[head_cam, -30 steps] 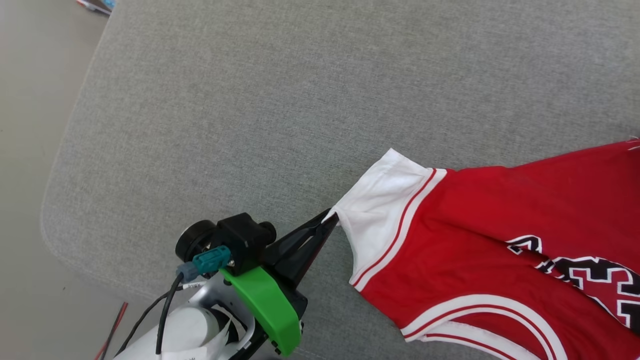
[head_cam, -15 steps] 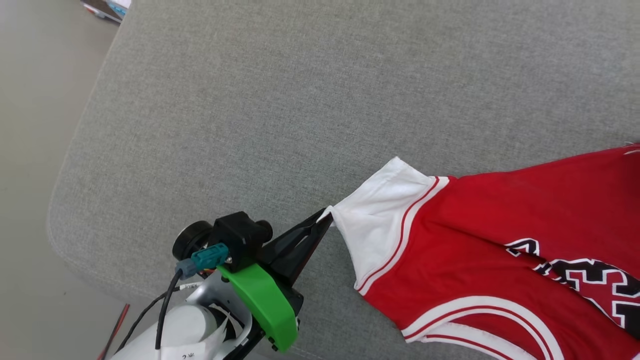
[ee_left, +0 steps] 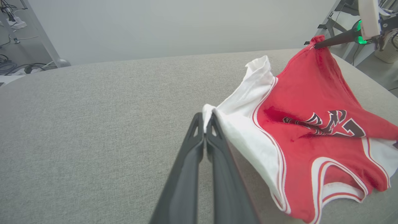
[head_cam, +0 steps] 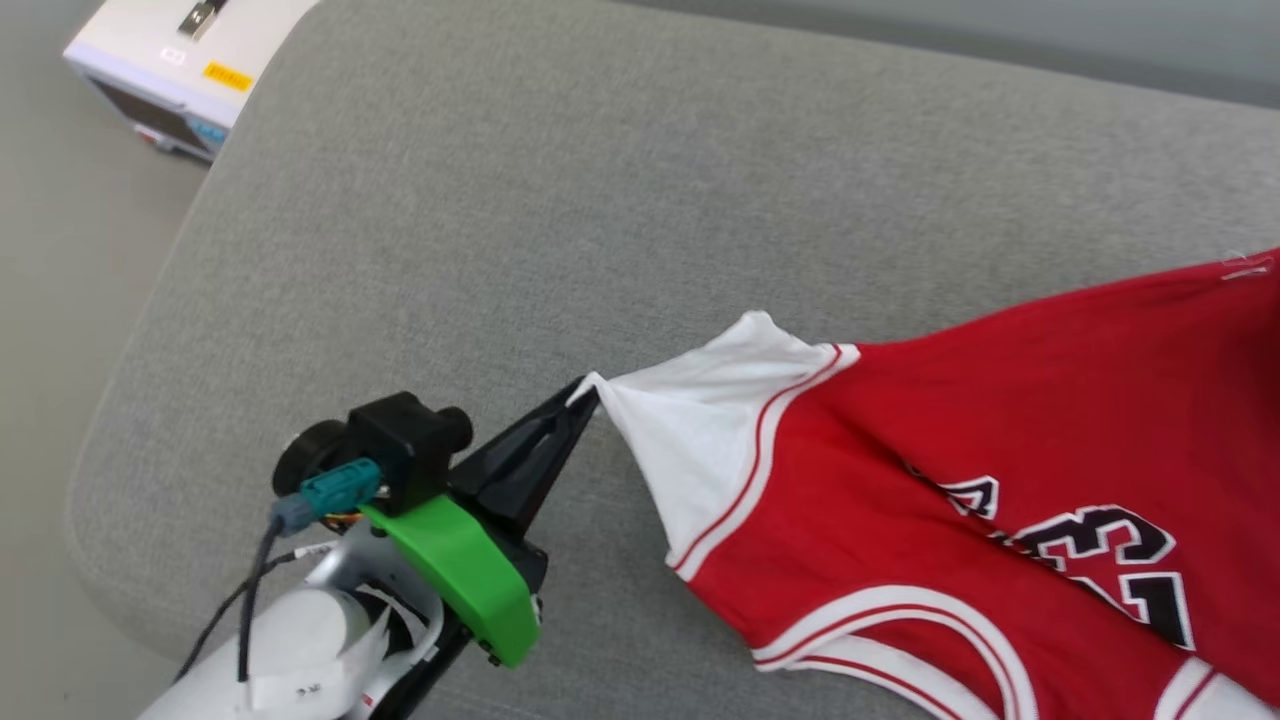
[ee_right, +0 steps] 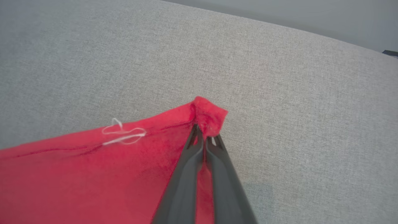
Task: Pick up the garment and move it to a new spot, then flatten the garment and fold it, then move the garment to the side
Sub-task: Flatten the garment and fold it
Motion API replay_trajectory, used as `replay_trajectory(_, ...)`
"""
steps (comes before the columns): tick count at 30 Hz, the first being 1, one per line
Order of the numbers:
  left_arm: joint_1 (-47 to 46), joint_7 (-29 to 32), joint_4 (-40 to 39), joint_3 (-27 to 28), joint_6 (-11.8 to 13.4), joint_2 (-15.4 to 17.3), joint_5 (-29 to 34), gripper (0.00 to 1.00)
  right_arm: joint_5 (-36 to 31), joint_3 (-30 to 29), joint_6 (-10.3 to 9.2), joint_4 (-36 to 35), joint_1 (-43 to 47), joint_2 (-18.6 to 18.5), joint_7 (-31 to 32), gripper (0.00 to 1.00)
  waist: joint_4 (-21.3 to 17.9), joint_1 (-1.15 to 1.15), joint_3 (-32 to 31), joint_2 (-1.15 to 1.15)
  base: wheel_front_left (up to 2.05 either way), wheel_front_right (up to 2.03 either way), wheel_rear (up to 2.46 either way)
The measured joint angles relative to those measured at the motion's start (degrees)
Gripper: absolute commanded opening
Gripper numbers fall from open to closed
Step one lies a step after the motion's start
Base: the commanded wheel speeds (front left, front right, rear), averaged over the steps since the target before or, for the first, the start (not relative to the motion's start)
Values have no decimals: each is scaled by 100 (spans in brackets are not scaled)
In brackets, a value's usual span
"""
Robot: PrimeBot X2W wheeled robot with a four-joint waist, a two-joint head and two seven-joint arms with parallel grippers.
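The garment (head_cam: pixel 980 440) is a red jersey with white sleeves, striped trim and black white-outlined letters, stretched over the grey cushion (head_cam: pixel 560 200). My left gripper (head_cam: pixel 584 396) is shut on the tip of its white sleeve (head_cam: pixel 700 430); the left wrist view shows that pinch (ee_left: pixel 205 117) with the garment (ee_left: pixel 311 124) rising to the right. My right gripper (ee_right: pixel 203 133) is shut on a red corner of the garment (ee_right: pixel 93 174), lifted a little off the cushion. In the left wrist view the right gripper (ee_left: pixel 317 46) holds that raised corner at the top right.
The cushion's rounded edge (head_cam: pixel 110 420) runs down the left, with pale floor (head_cam: pixel 50 250) beyond. A white box-shaped device (head_cam: pixel 180 60) stands on the floor at the top left. A loose white thread (ee_right: pixel 124 134) lies on the red hem. Metal stand legs (ee_left: pixel 43 40) rise behind the cushion.
The head camera has tilted, bringing the white device into view. The white sleeve is now pulled tauter and lifted into a peak. The right gripper has gone from open to shut.
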Motion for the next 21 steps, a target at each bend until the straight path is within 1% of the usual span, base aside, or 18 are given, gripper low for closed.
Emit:
replay_trajectory(2,2,42,-130,154,90,103,-60,0,78,88,0,-121,-3,-20,-209,0,-152,0,-191,0,0,0,0)
replay_trajectory(6,-7,94,-312,393,246,294,-69,0,197,157,0,-385,-24,-119,-423,0,-400,0,-431,0,0,0,0)
replay_trajectory(9,-63,178,-428,572,314,436,-73,0,308,179,0,-577,-57,-226,-557,0,-592,0,-595,0,0,0,0)
replay_trajectory(14,-478,293,-633,977,474,598,-102,0,408,223,0,-955,-135,-316,-758,0,-941,0,-829,0,0,0,0)
replay_trajectory(21,-1149,401,-760,1466,708,716,-98,0,522,245,0,-1412,-297,-324,-1083,0,-1385,0,-1034,0,0,0,0)
